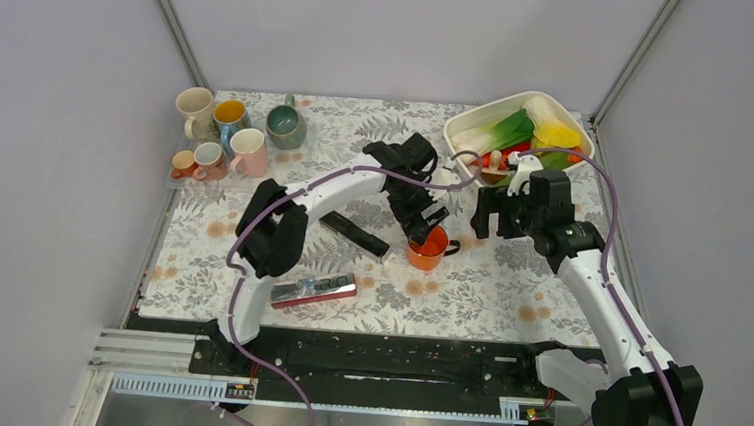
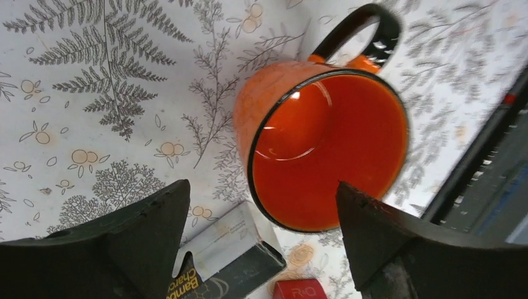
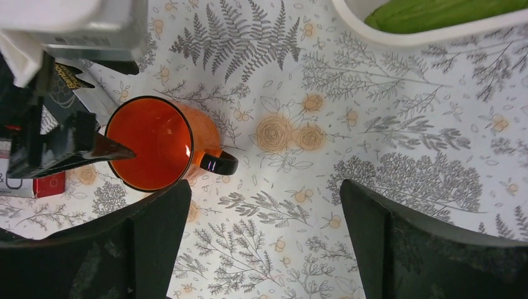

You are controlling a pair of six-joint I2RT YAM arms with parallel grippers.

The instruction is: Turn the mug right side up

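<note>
Top external view: the orange enamel mug (image 1: 429, 249) with black rim and handle stands right side up on the fern-printed table cover (image 1: 517, 298). Its mouth faces upward and its handle points toward the right arm's side.

The left gripper (image 1: 424, 221) hangs directly over the mug. Left wrist view: its jaws are spread wide and hold nothing, with the mug (image 2: 324, 149) seen between the two black fingers (image 2: 143, 230). Right wrist view: one left fingertip overlaps the near edge of the mug (image 3: 155, 146). Whether it touches the rim cannot be determined.

The right gripper (image 1: 488, 216) hovers just to the right of the mug and apart from it. Right wrist view: its jaws (image 3: 264, 187) are likewise spread and hold nothing.

Other items noted:
- A long black box (image 1: 353, 233) lies just left of the mug.
- A red and silver packet (image 1: 313, 291) lies left of the mug, nearer the arm bases.
- A white tray (image 1: 506, 99) of green, yellow and red vegetables sits beyond the mug, to its right.
- A cluster of ceramic cups (image 1: 228, 137) stands well apart from the mug, at the far left.
</note>
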